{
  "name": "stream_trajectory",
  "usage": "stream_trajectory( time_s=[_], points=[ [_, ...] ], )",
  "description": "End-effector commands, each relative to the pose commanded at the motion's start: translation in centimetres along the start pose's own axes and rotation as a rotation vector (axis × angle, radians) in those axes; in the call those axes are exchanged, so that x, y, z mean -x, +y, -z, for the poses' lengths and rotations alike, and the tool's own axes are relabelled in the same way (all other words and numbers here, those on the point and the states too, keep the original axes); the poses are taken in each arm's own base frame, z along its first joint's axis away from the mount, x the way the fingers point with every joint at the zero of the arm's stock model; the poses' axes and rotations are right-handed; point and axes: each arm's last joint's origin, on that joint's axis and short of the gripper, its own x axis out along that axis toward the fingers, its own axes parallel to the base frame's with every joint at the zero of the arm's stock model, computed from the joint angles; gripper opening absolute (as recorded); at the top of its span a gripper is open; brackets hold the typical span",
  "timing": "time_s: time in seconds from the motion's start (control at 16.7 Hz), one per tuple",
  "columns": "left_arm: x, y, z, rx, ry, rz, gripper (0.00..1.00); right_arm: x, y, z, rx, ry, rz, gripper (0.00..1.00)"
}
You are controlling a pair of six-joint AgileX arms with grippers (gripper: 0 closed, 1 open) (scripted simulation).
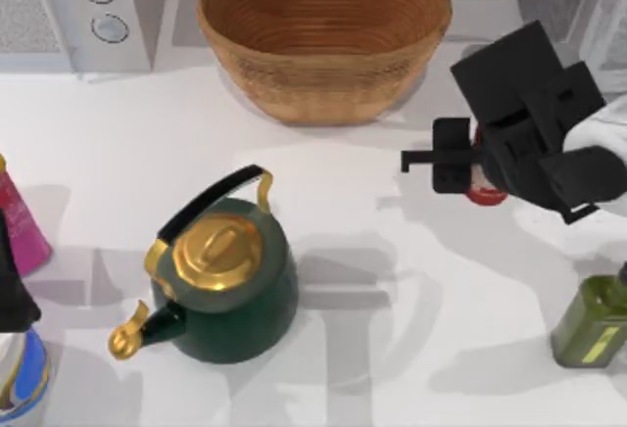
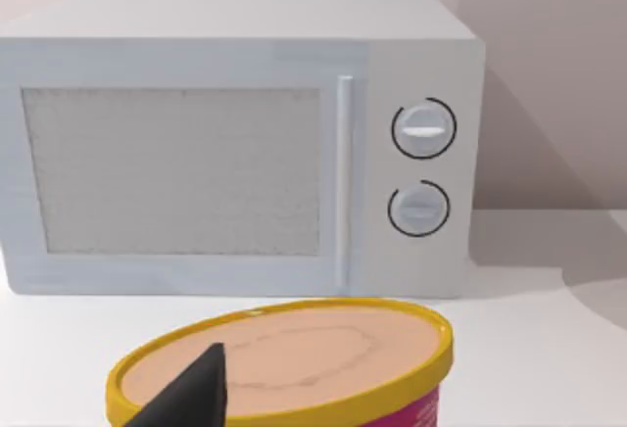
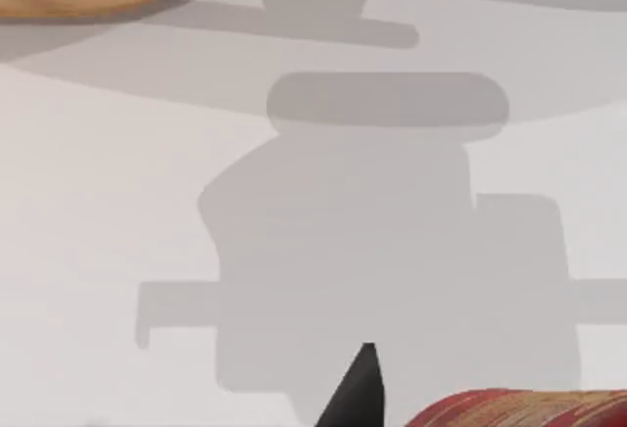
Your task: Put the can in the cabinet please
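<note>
The can [image 1: 487, 195] is small and red and stands at the table's right, mostly hidden under my right arm. My right gripper [image 1: 453, 158] hangs open just above and beside it, and one finger reaches out to the left. In the right wrist view one black fingertip [image 3: 358, 388] shows next to the can's red side [image 3: 519, 407], apart from it. A grey cabinet [image 1: 588, 1] is partly in view at the back right corner. My left gripper [image 1: 12, 280] is parked at the left edge.
A wicker basket [image 1: 323, 35] sits at the back centre. At the front left stands a green kettle [image 1: 230, 285] with a gold lid. A microwave [image 1: 78, 6] is at the back left, an olive bottle [image 1: 593, 319] at the front right. A yellow-rimmed tub [image 2: 294, 358] lies below the left wrist.
</note>
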Motion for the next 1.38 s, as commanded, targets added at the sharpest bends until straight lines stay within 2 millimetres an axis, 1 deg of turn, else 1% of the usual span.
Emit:
stream_trajectory(
  time_s=[0.12,0.24,0.3,0.6,0.72,0.84,0.96,1.08,1.14,1.26,1.38],
  points=[
    [0.0,0.0,0.0,0.000,0.000,0.000,1.00,2.1,-0.3,-1.5,-0.003,-0.006,-0.004,0.00],
    [0.0,0.0,0.0,0.000,0.000,0.000,1.00,3.6,-0.7,-2.5,-0.010,-0.019,-0.010,0.00],
    [0.0,0.0,0.0,0.000,0.000,0.000,1.00,3.9,-0.7,-2.6,-0.011,-0.022,-0.012,0.00],
    [0.0,0.0,0.0,0.000,0.000,0.000,1.00,3.8,-0.6,-2.6,-0.010,-0.021,-0.014,0.00],
    [0.0,0.0,0.0,0.000,0.000,0.000,1.00,4.4,-1.0,-2.6,-0.012,-0.046,-0.037,0.00],
    [0.0,0.0,0.0,0.000,0.000,0.000,1.00,5.6,-2.0,-2.5,-0.016,-0.099,-0.081,0.00],
    [0.0,0.0,0.0,0.000,0.000,0.000,1.00,7.4,-3.7,-2.1,-0.025,-0.181,-0.136,0.00],
    [0.0,0.0,0.0,0.000,0.000,0.000,1.00,9.6,-6.2,-1.2,-0.038,-0.287,-0.187,0.00],
    [0.0,0.0,0.0,0.000,0.000,0.000,1.00,10.6,-7.6,-0.5,-0.045,-0.347,-0.208,0.00],
    [0.0,0.0,0.0,0.000,0.000,0.000,1.00,12.4,-10.6,1.7,-0.055,-0.475,-0.232,0.00],
    [0.0,0.0,0.0,0.000,0.000,0.000,1.00,13.4,-13.2,4.5,-0.059,-0.601,-0.228,0.00]
  ],
)
